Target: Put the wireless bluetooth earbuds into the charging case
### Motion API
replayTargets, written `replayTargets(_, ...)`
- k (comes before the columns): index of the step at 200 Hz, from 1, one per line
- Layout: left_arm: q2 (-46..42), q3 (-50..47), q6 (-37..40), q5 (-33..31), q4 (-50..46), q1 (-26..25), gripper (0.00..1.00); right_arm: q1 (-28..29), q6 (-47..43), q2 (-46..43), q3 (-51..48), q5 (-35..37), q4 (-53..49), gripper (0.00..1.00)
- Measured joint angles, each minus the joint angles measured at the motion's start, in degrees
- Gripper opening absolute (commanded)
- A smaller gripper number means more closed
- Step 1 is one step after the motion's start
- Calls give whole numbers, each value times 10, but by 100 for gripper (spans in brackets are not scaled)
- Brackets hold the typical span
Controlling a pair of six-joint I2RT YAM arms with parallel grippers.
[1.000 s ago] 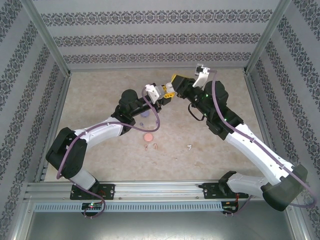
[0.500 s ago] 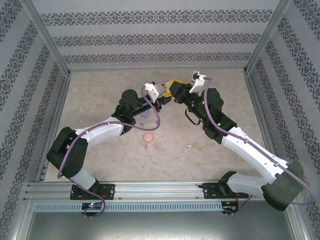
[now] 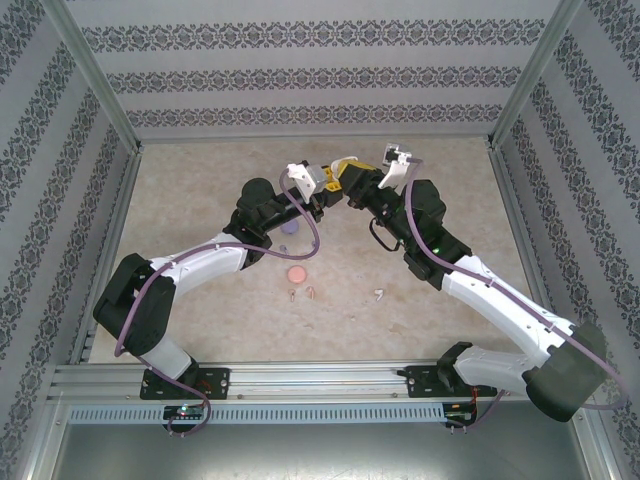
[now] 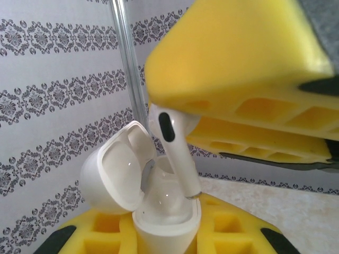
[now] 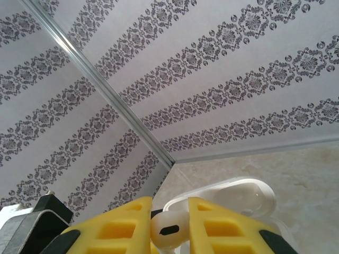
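One white earbud (image 4: pixel 172 151), pinched in the right gripper (image 5: pixel 168 228), touches the open case (image 4: pixel 161 209) the left gripper (image 4: pixel 167 241) clamps.

The right gripper (image 3: pixel 338 178), pinching a white earbud (image 5: pixel 168 231), has moved down, closing on the left gripper (image 3: pixel 318 190) and its open charging case (image 4: pixel 164 211).

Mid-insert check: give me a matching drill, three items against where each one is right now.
Items:
1. white earbud
2. white charging case
3. pink round case

States:
A. lying on the table
B. lid open, held in the left gripper
C. pinched in the right gripper, stem tip at the case mouth

Pairs: 1-C, 2-B, 3-A
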Motion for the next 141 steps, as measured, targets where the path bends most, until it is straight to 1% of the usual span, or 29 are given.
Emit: replayTargets(141, 0, 0, -2, 6, 0, -4, 0, -8, 2, 15, -10, 0, 23, 18)
